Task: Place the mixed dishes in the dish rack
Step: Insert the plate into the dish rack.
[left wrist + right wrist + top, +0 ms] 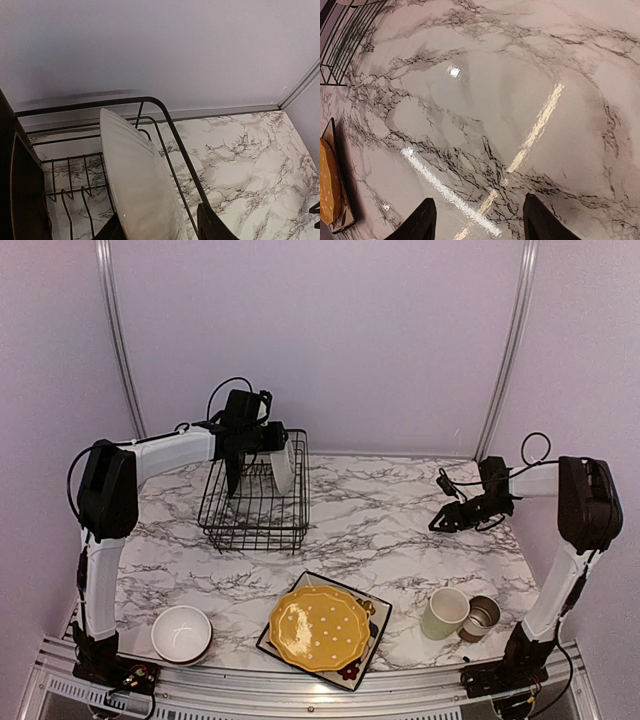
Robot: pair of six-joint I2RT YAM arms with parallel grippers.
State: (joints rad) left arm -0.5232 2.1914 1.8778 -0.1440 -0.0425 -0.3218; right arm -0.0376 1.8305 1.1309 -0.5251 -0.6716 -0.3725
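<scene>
2 fingers [420,225] stand apart over the marble table [520,100], yellow plate [327,185] left.

Both arms are built alike: white tubular links between chunky black joint housings. The left arm [100,580] sits on a black base [95,660] with small red and yellow bits beside it, possibly connectors (too small to say). A thin black cable [212,400] loops above its wrist end, and another arcs beside its large joint housing. The right arm [555,590] carries a similar cable loop [536,434]. The right gripper [477,220] is all black, and its fingers [422,222] are matte, tapering blades.
</scene>
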